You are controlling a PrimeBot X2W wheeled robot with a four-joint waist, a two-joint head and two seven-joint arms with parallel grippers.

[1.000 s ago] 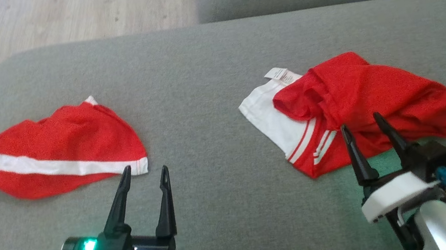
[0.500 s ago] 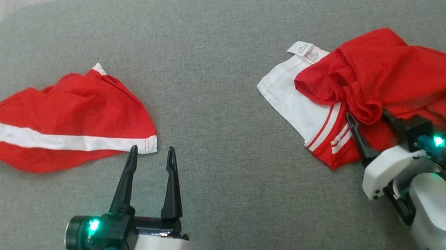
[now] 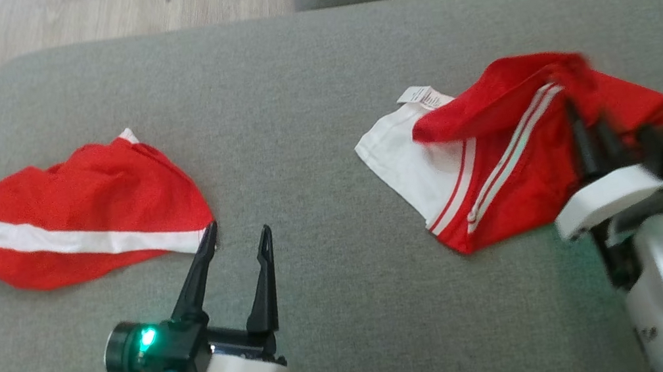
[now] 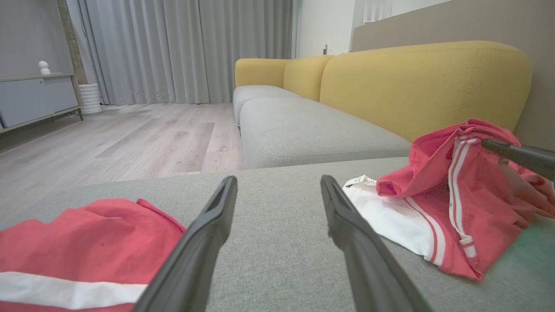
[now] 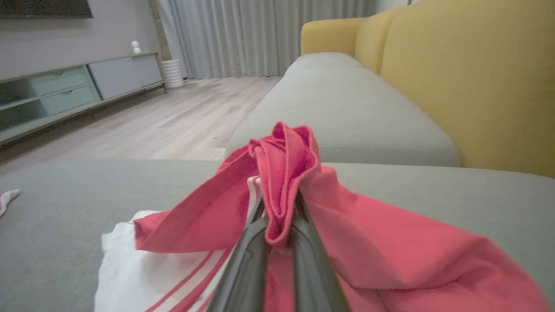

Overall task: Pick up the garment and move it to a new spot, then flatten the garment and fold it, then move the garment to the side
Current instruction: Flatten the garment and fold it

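On the grey sofa cushion (image 3: 300, 71): two red cloths lie well apart, one toward each end.
Task garment: the red sports garment (image 3: 504, 185) with thin white stripes sits on the cushion's right half. Its white panel and care tag (image 3: 417, 94) lie flat on the cushion.
Right pincer (image 3: 582, 106): clenched on a bunched red fold, which stands up between the fingers.
Change: a second ago this pincer stood spread at the garment's near hem. Now it is shut and a peak of cloth is raised off the cushion, baring the long stripes.
Meaning: the pick-up looks begun. Most of the cloth still rests on the cushion, so more lift seems needed before the carry.
Left pincer (image 3: 238, 227): released and empty over the cushion's left half, one tip just beside the red cloth with a white band (image 3: 77, 219).
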